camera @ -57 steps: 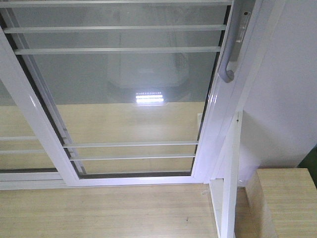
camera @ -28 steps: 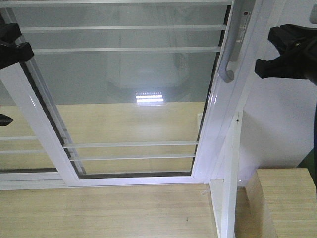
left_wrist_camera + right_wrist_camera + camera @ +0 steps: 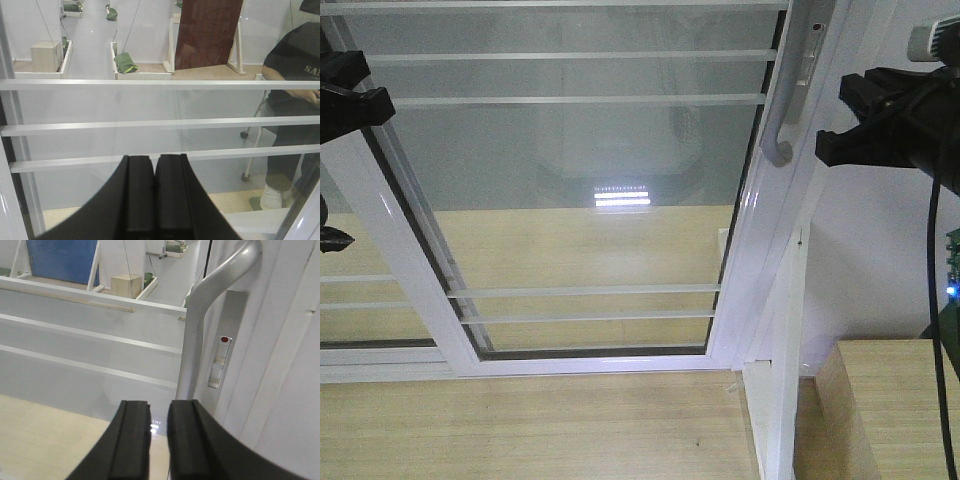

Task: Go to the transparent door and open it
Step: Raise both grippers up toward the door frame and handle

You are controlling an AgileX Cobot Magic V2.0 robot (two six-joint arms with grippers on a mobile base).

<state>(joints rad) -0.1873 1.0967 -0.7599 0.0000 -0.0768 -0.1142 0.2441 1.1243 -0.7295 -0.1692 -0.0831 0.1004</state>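
**Exterior front-facing view: robot parked at the glass door, nothing grabbed yet**

So the transparent door [image 3: 570,250] is dead ahead and fills most of the middle of the shot: white frame, thin white bars [image 3: 570,100] across the glass, ceiling light reflecting off the pane. Its curved silver-grey handle [image 3: 780,120] sits on the right stile, next to the white wall [image 3: 880,260]. Off to the left there's another glass panel [image 3: 370,240], partly behind the door's left stile.

The right gripper [image 3: 835,120] hangs just to the right of the handle, at about the height of its lower end, and from the front there's clear daylight between them. On the right wrist cam the black fingers [image 3: 132,440] are parted by a narrow gap with nothing in it. The handle runs up just beyond the fingertips, with a little latch [image 3: 220,362] with a red dot beside it. I can't tell from that angle if the right finger brushes the handle's bottom end.

The left gripper [image 3: 154,180] is up at the door's left side, facing the bars, with its pads pressed together on nothing at all. Through the glass you can see a person in a dark shirt [image 3: 292,75] and a brown board [image 3: 210,30].

Down low there's pale wood floor [image 3: 520,430] and a wooden cabinet [image 3: 900,400] at the bottom right.
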